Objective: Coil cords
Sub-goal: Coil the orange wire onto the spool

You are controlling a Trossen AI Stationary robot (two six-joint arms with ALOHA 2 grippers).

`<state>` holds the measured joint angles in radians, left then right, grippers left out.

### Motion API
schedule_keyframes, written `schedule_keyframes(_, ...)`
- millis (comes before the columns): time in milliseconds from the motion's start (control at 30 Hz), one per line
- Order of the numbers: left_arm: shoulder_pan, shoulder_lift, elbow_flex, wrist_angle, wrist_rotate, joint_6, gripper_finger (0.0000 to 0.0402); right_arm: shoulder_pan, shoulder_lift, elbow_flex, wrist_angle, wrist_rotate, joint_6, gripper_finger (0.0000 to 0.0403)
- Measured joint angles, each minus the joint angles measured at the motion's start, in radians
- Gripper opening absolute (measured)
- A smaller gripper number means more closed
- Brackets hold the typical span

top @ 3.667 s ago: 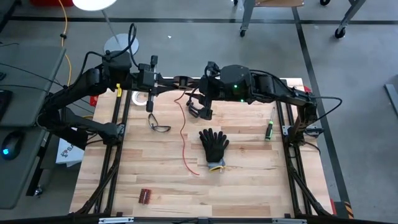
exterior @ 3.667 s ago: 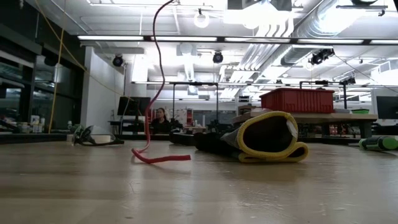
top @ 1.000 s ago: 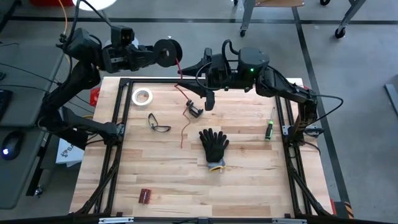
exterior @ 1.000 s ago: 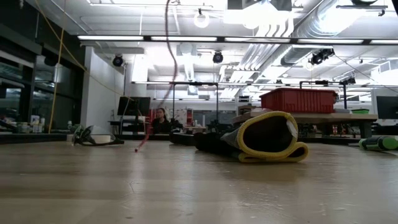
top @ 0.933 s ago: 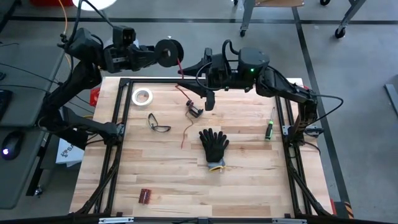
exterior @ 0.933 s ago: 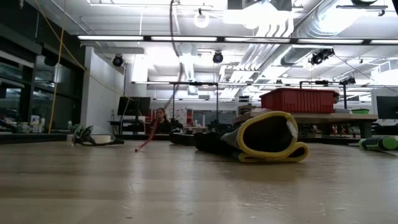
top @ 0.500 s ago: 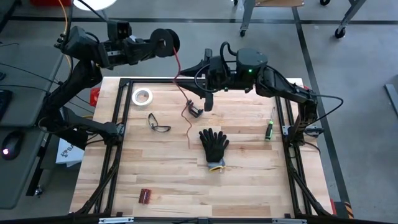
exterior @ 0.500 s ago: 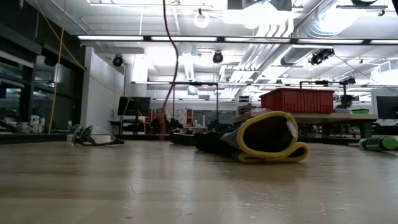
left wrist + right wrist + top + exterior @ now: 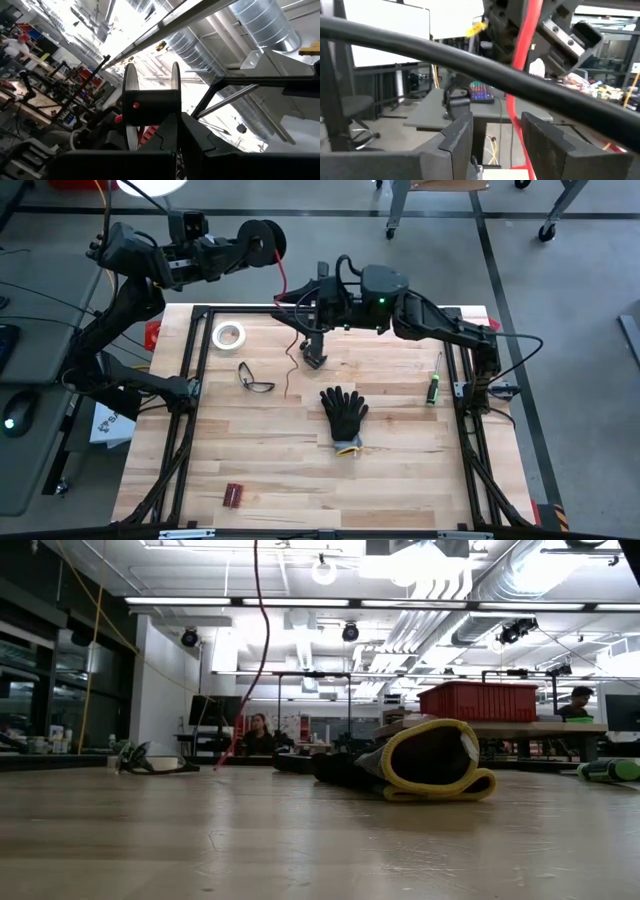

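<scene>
A thin red cord (image 9: 283,280) runs from a small black round spool (image 9: 262,242) down over the table's far edge. Its loose end (image 9: 287,392) is near the table's middle, and the cord also shows in the low view (image 9: 262,640). My left gripper (image 9: 246,246) is raised beyond the far edge and is shut on the spool (image 9: 150,102). My right gripper (image 9: 310,340) is open above the far middle of the table. In its wrist view the cord (image 9: 512,112) passes between its two fingers (image 9: 457,142). I cannot tell whether the loose end touches the table. My left gripper holds the spool by its lower part (image 9: 167,117), next to one flange (image 9: 175,90). Its own body hides the place of contact. The spool is lifted clear, high above the table's far edge, and the cord hangs from it. My right gripper has the cord between its open fingers; I cannot tell whether it touches them.
On the table lie a white tape ring (image 9: 229,335), safety glasses (image 9: 256,377), a black glove (image 9: 345,412) with a yellow cuff (image 9: 430,760), a screwdriver (image 9: 434,385) and a small reddish block (image 9: 234,495). People sit in the room behind (image 9: 258,728).
My left gripper has carried the spool a little farther beyond the far edge and toward the left. My right gripper has moved toward the table's left edge, still open around the cord. The cord's loose end has swung and been drawn toward the far edge.
</scene>
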<state>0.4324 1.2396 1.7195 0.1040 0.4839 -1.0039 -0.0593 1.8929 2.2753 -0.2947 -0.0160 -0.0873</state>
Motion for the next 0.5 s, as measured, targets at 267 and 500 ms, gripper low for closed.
schedule_keyframes(267,0.0,0.0,0.0,0.003,0.005,0.0,0.0,0.0,0.007,0.0,0.019,0.029,-0.033,0.0126)
schedule_keyframes(500,0.0,0.0,0.0,0.012,0.008,-0.011,0.0,0.0,0.013,0.002,0.008,0.032,-0.036,0.0095)
